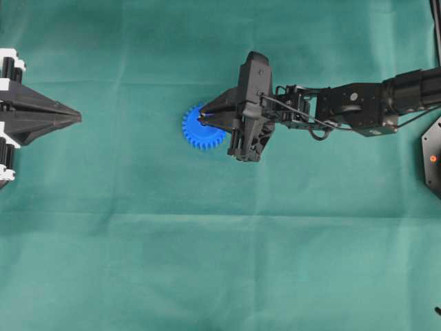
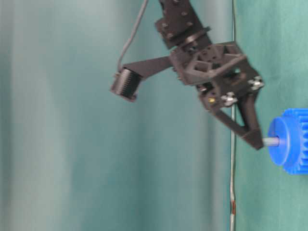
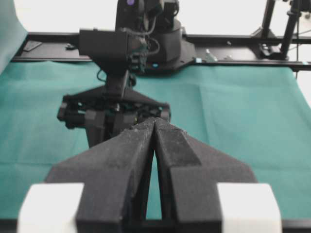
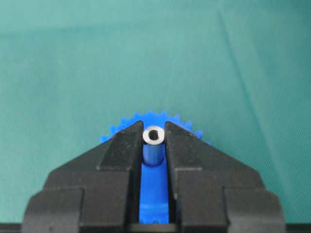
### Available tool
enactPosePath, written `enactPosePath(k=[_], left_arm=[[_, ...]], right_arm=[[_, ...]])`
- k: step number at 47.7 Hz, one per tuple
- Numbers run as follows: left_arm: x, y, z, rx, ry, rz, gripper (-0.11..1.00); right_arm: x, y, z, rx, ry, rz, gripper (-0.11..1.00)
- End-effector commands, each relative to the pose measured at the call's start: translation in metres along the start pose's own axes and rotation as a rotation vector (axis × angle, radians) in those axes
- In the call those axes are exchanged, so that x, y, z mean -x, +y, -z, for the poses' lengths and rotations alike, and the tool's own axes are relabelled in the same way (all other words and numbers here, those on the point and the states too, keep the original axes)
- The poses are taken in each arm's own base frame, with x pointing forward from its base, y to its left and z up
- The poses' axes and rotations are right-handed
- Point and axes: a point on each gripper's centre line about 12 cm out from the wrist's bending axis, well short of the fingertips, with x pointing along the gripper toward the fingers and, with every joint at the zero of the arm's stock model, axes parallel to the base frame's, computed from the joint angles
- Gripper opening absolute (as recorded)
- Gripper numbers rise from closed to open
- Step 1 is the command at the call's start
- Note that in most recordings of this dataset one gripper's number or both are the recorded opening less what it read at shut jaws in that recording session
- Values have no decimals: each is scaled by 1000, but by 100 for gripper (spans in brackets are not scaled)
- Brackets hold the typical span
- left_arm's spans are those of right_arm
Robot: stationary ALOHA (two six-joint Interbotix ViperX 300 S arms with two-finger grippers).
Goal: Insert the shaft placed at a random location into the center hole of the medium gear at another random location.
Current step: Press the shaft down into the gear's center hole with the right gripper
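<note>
The medium gear (image 1: pixel 196 134) is bright blue and lies flat on the green cloth near the middle. My right gripper (image 1: pixel 202 116) hangs over its hub, shut on the shaft (image 4: pixel 154 135), a short silvery pin seen end-on between the fingertips (image 4: pixel 127 141). From table level the shaft (image 2: pixel 271 142) sticks out of the gripper (image 2: pixel 259 142) and its far end meets the middle of the gear's hub (image 2: pixel 281 140). The center hole is hidden by the shaft. Blue gear (image 4: pixel 154 194) fills the gap behind the jaws. My left gripper (image 1: pixel 77 117) rests at the far left, shut and empty (image 3: pixel 154 122).
Green cloth (image 1: pixel 220 262) covers the whole table, with faint fold lines. A black device with a red light (image 1: pixel 433 157) sits at the right edge. The right arm (image 1: pixel 358 107) stretches in from the right. A black frame rail (image 3: pixel 233 48) runs along the far side.
</note>
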Motion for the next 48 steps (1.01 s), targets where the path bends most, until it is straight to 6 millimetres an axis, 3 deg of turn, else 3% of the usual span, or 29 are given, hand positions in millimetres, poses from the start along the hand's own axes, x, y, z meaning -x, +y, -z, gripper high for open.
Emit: enactPosePath(k=[1,36,39,48], left_arm=[[-2,0,-8,-2,-18,-1,0],[-2,0,-7,-2,-12,-1,0],[-2,0,-7,-2,-12,-1,0],[-2,0,-7,-2,-12,-1,0]], right_arm=[[-1,0,-7,-24,-25,2,13],[-3,0,-1,-28,15,2,14],[-3,1,-1,-33,19,0,24],[5,1,-7,-42,23,-1,76]])
